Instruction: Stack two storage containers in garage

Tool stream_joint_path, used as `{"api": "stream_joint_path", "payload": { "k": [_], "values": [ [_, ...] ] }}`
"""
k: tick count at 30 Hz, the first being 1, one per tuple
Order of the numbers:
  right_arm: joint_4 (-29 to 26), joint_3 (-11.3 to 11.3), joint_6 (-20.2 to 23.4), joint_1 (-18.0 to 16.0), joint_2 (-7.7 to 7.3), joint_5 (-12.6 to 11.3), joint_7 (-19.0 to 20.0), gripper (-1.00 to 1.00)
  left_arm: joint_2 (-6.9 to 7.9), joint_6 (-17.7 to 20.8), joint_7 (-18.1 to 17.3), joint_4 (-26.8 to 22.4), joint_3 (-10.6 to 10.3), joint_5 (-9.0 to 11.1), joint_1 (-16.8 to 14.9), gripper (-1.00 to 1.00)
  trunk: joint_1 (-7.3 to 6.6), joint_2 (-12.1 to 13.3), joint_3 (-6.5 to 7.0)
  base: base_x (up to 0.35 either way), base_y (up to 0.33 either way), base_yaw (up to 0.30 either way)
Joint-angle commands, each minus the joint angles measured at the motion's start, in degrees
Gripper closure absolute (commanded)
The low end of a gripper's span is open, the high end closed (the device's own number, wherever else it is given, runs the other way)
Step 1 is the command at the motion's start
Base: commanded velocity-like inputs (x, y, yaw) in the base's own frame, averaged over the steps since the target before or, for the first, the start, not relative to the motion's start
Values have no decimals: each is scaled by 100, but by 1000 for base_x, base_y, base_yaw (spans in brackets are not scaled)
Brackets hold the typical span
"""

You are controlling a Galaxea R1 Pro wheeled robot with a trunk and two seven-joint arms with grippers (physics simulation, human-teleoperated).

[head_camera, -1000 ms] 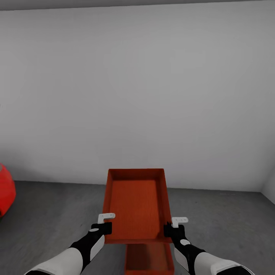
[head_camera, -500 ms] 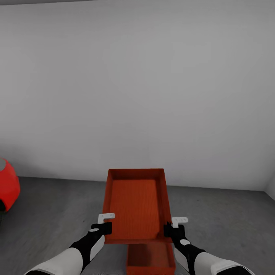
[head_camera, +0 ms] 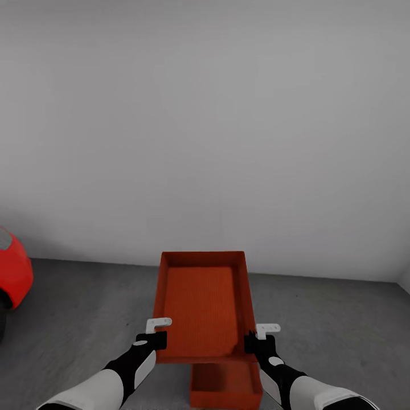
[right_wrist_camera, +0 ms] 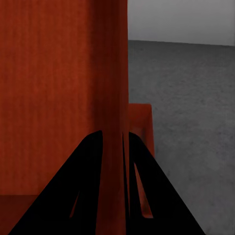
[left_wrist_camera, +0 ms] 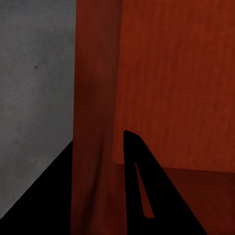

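Observation:
I hold one red-orange storage container [head_camera: 202,307] level in front of me, above the dark grey concrete floor [head_camera: 85,319] of the garage. My left gripper [head_camera: 154,340] is shut on its left wall near the close corner. My right gripper [head_camera: 250,341] is shut on its right wall. The left wrist view shows that wall [left_wrist_camera: 93,98] between the black fingers [left_wrist_camera: 139,196]. In the right wrist view the other wall [right_wrist_camera: 110,98] is clamped the same way. The second storage container [head_camera: 223,384] rests on the floor below the held one, partly hidden by it, and appears again past the clamped wall [right_wrist_camera: 142,127].
A plain white wall [head_camera: 205,142] stands close ahead and meets the concrete floor just beyond the held container. The rounded end of a red car [head_camera: 14,273] shows at the left edge. Bare floor lies to both sides.
The whole view has shifted, so the car and the floor container sit slightly further right in the picture. Both grippers keep the same hold on the raised container.

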Motion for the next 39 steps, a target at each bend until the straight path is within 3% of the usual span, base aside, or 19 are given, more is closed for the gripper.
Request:
{"api": "stream_joint_path", "payload": {
  "k": [1,24,39],
  "values": [
    [19,-314,-34,-4,-77,-177,-8,100,94,-118,70,-27,72,-50,-6,100,1,-8,-18,0,0,3],
    [19,-314,-30,-4,-75,-177,-8,100,94,-118,70,-27,72,-50,-6,100,1,-8,-179,0,0,0],
    [19,-314,-36,-4,-75,-177,-8,100,94,-118,70,-27,72,-50,-6,100,1,-8,-317,0,0,-97]
  ]
}}
